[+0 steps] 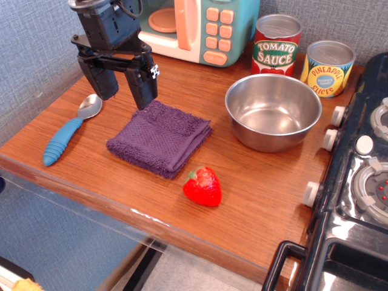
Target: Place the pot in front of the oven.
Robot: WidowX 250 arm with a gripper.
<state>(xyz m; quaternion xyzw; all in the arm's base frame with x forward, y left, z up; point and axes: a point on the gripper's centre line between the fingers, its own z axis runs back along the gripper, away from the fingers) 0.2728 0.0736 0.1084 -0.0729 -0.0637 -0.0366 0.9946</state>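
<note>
table (254, 200) | pot (273, 112) | oven (200, 27) | towel (160, 138) | strawberry (203, 186) | spoon (70, 130) | cans (277, 45)

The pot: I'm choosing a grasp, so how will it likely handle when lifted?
The pot looks like thin polished steel, so probably light, stiff and slippery. With no handles, the open gripper likely must pinch the rim. Its wide base suggests little tipping.

A purple towel (160, 137), strawberry (203, 187), blue-handled spoon (70, 131), two cans (276, 45) and black stove (357, 182) share the table (254, 206).
</note>
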